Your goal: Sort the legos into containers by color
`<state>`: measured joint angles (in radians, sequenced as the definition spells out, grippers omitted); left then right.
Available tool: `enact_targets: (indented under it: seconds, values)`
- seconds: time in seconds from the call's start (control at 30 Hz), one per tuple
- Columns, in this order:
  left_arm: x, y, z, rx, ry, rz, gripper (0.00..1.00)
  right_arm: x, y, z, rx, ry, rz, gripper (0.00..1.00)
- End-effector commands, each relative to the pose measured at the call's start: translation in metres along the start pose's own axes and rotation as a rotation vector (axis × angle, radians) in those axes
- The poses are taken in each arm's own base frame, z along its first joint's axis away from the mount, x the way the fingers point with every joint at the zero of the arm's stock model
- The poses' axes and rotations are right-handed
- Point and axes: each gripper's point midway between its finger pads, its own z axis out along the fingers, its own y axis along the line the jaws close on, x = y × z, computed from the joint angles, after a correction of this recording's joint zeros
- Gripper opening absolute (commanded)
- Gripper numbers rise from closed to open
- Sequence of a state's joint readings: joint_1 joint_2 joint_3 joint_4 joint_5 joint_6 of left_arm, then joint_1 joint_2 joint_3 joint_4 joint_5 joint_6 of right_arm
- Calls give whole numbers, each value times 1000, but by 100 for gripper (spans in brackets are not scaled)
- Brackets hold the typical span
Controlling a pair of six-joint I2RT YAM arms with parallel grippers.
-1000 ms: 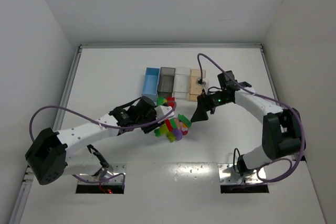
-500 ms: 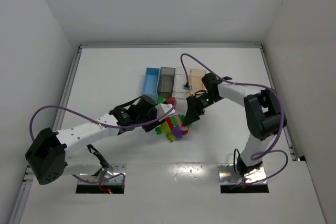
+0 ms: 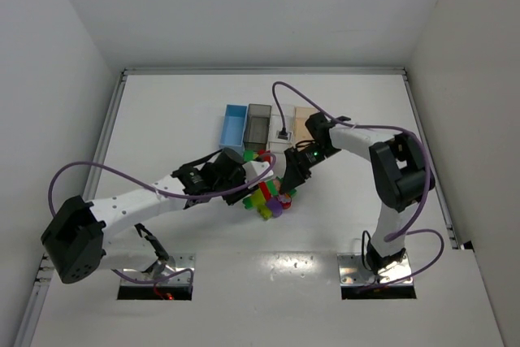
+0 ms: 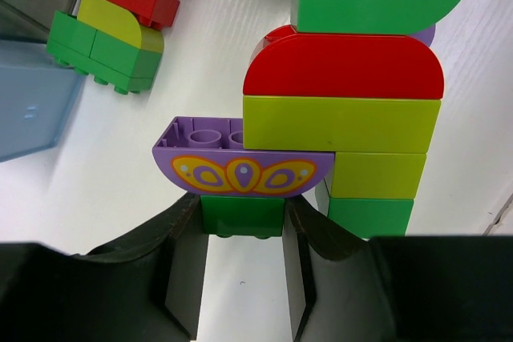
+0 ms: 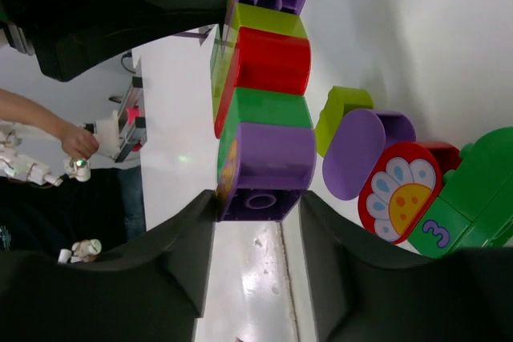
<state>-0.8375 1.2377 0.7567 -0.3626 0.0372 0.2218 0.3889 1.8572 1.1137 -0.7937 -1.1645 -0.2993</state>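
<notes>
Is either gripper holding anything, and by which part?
Left gripper clamps the brick stack by its green end brick. Right gripper straddles the purple brick at the opposite end; whether it grips cannot be told.

Legos (image 3: 266, 198) on the table (image 3: 171, 119), just before the row of containers (image 3: 258, 126)

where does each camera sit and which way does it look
top external: above and behind the robot, looking down on the table; the left arm and right arm both show, meeting at the lego stack near the bins.
left wrist: on that wrist, looking along the left pincer, shut on the stack's green brick.
right wrist: on that wrist, looking along the right pincer, its fingers flanking a purple brick.
shared: both wrist views show that same stack, from opposite ends.
</notes>
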Motion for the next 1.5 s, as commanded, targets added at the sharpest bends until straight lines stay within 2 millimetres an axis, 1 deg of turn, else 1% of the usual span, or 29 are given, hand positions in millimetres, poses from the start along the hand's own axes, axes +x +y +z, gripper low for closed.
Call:
enact_targets:
  seconds: [0.0, 0.03, 0.07, 0.17, 0.2, 0.23, 0.27, 0.33, 0.37, 0.43, 0.47, 0.5, 0.53, 0.57, 0.63, 0.8, 0.9, 0.97, 1.0, 1.03, 1.07, 1.1, 1.13, 1.17, 1.2, 1.23, 1.27, 1.43, 1.47]
  values:
    - [-31, 4, -4, -13, -88, -9, 0, -17, 11, 2, -53, -26, -78, 45]
    - [-34, 4, -4, -16, -97, -8, 0, -17, 11, 2, -53, -26, -87, 41]
    - [-34, 4, -4, -16, -97, -17, 0, -17, 11, 2, -53, -26, -87, 29]
    - [-34, 4, -4, -16, -97, -17, 0, -16, 12, 2, -54, -23, -79, 0]
    - [-34, 4, -4, -16, -97, -17, 0, -17, 10, -1, -49, -32, -75, 0]
    - [-27, 4, -3, -22, -81, -18, 0, -20, 11, -5, -41, -46, -85, 0]
    - [-27, 4, -3, -22, -81, -18, 0, -22, 15, -6, -48, -53, -94, 0]
    - [-16, 3, -4, -30, -69, -19, 0, -24, 14, -16, -32, -82, -92, 0]
    - [-11, 1, -3, -27, -59, -19, 0, -26, 19, -19, -28, -88, -112, 0]
    - [-5, 1, -3, -33, -49, -20, 0, -26, 16, -25, -16, -108, -104, 0]
    - [-1, 1, -4, -42, -45, -20, 0, -30, 16, -31, -4, -128, -119, 0]
    - [-2, 2, -6, -44, -54, -20, 0, -29, 16, -34, 1, -136, -118, 0]
    - [5, 0, -5, -38, -33, -20, 0, -28, 14, -34, 11, -132, -117, 0]
    - [4, 2, -7, -51, -39, -20, 0, -32, 10, -43, 37, -153, -125, 0]
    - [10, 3, -6, -54, -26, -27, 0, -32, 6, -48, 60, -165, -133, 0]
    - [9, 6, -8, -62, -33, -34, 0, -36, 0, -61, 110, -208, -143, 0]
    - [9, 6, -8, -62, -33, -34, 0, -36, 0, -61, 110, -208, -143, 0]
    - [12, -1, -6, -25, -25, -34, 0, -36, 0, -61, 110, -208, -143, 0]
    - [7, 1, -7, -28, -35, -33, 0, -36, 0, -61, 110, -208, -143, 0]
    - [13, 5, -4, -42, -12, -57, 0, -36, 0, -61, 110, -208, -143, 0]
    - [2, 11, -6, -41, -27, -66, 0, -36, 0, -61, 110, -208, -143, 0]
    - [8, 19, -1, -45, 9, -107, 0, -36, 0, -61, 110, -208, -143, 0]
    - [12, 16, 1, -7, 37, -138, 0, -36, 0, -61, 110, -208, -143, 0]
    - [4, 21, 1, 12, 34, -155, 0, -34, 2, -61, 110, -208, -144, 0]
    - [9, 25, 2, 29, 55, -188, 0, -34, 2, -61, 110, -208, -144, 0]
    - [17, 19, 7, 73, 97, -205, 0, -32, 4, -61, 111, -209, -146, 0]
    - [17, 13, 9, 113, 108, -211, 0, -32, 3, -61, 119, -205, -145, 0]
    - [21, 9, 12, 140, 151, -230, 0, -26, 0, -60, 165, -187, -167, 0]
    - [20, 12, 11, 135, 153, -238, 0, -20, -4, -61, 212, -172, -167, 0]
